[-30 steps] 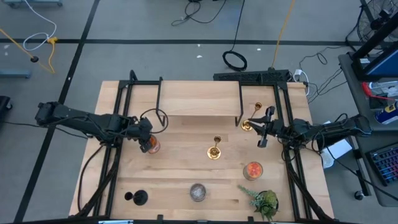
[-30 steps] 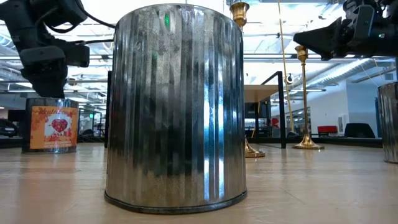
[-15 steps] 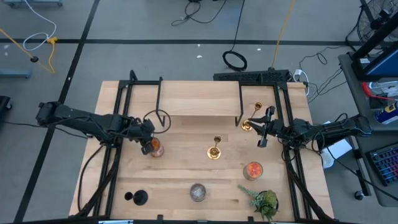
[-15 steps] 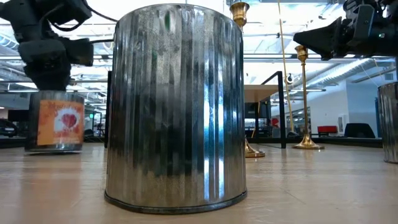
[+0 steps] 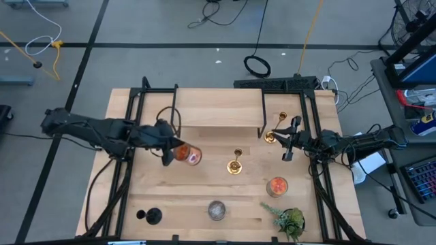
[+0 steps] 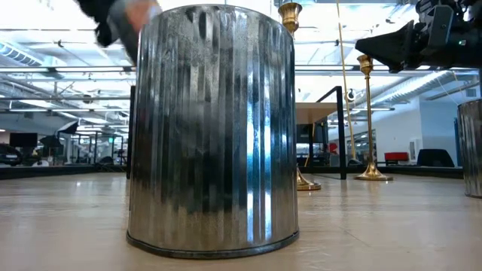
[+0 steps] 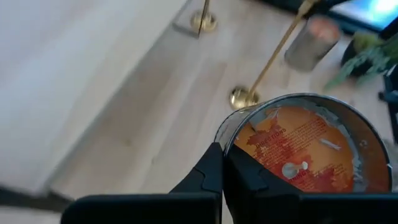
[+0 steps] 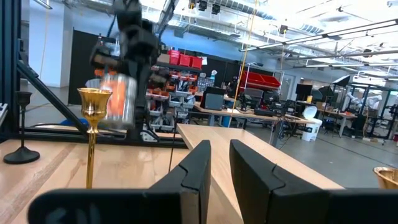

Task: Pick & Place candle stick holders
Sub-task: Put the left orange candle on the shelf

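My left gripper [image 5: 174,151] is shut on a glass jar with orange-red filling [image 5: 188,156], held in the air left of the table's middle. One gold candlestick [image 5: 235,165] stands on its round base at mid-table. A second gold one [image 5: 272,136] stands just on the far side of my right gripper [image 5: 286,141], which is open by a narrow gap and empty [image 8: 221,168]. The black candlestick [image 5: 151,216] stands on its base near the front left. My left gripper pinches the jar's wall at the rim [image 7: 229,144], one finger inside the mouth and one outside. The fingers slant down from the table's left. The jar is lifted clear of the table and tilted part way, its mouth turned back toward the wrist camera.
A squat silver-grey jar [image 5: 216,210] stands at the front middle and fills the low view [image 6: 211,128]. A second orange-filled jar [image 5: 277,186] and a small green plant [image 5: 289,219] stand at the front right. Black frame bars [image 5: 174,109] rise at the back.
My left gripper has lifted the orange-filled jar off the table and carried it toward the table's right, toward the middle gold candlestick. The jar stood upright before and is now tilted part way, clear of the wood.
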